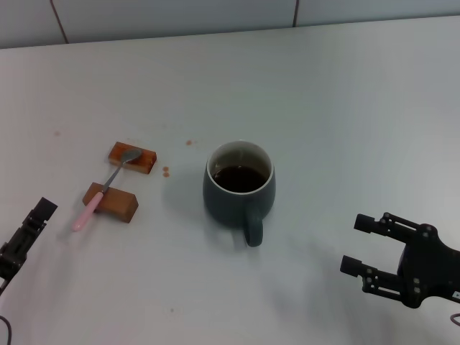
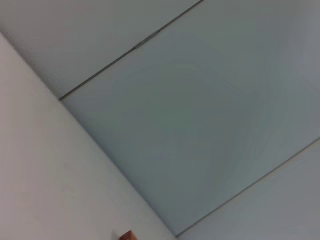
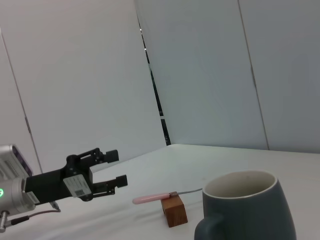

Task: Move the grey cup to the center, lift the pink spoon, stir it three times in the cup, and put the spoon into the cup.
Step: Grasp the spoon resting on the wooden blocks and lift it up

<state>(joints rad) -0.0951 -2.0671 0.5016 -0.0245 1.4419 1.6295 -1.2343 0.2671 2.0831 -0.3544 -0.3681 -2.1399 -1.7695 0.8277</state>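
— Ceramic, dark blue-grey outside and pale inside: that is the grey cup (image 1: 239, 188), standing upright near the middle of the white table (image 1: 345, 108). Its loop handle points toward the robot.

— What does it hold?

— Dark brown liquid (image 1: 240, 177), well below the rim. Nothing else is in it.

— And the pink spoon (image 1: 106, 188)?

— Left of the cup and apart from it, laid across two brown wooden blocks. Its metal bowl rests on the far block (image 1: 133, 157), its pink handle crosses the near block (image 1: 111, 201) and sticks out past it toward the robot's left.

— Where are the arms?

— The right gripper (image 1: 358, 244) hovers low at the near right, its two fingers spread wide with nothing between them, pointing toward the cup but well short of the handle. The left gripper (image 3: 114, 168) sits at the near left edge, left of the spoon; the right wrist view shows its fingers parted and empty.

— Anything else?

— A few small brown spots (image 1: 166, 171) on the table between the blocks and the cup.
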